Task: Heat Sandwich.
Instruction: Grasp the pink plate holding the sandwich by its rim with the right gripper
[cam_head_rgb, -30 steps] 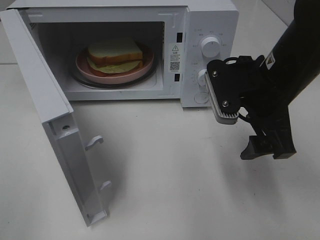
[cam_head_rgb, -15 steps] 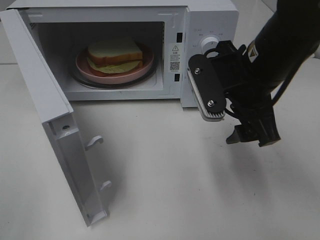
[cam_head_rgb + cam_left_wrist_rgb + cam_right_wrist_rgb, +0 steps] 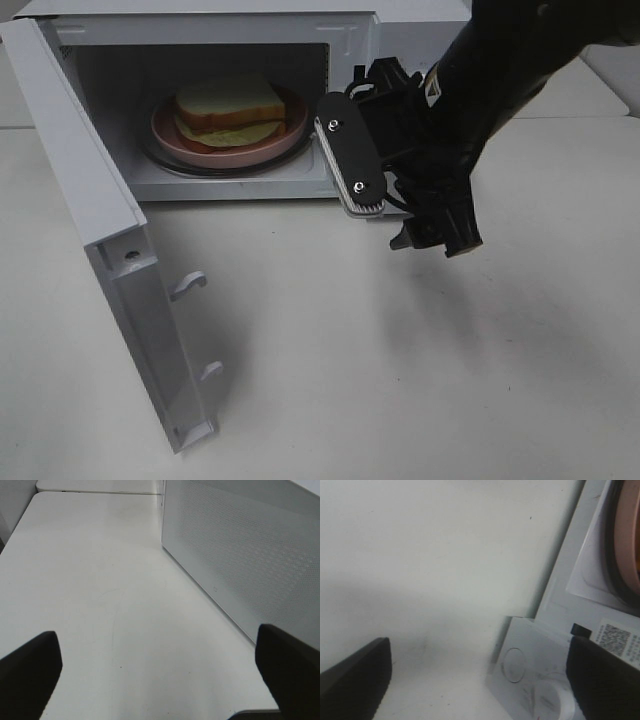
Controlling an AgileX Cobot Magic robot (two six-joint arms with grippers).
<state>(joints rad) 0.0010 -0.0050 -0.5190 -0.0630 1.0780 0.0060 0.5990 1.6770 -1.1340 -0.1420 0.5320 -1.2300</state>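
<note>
While the left pincer [image 3: 160, 680] and right pincer [image 3: 480, 685] gape empty, the tan-crusted sandwich [image 3: 228, 100] rests on a round pink plate [image 3: 165, 132].

The white-bread sandwich [image 3: 228, 100] lies flat on a pink plate [image 3: 183, 145] inside the open microwave [image 3: 350, 40].

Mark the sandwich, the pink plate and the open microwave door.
sandwich [image 3: 228, 100], exterior high view, on the top bread slice.
pink plate [image 3: 232, 156], exterior high view, on its bare front rim.
microwave door [image 3: 85, 170], exterior high view, on its inner face.
</note>
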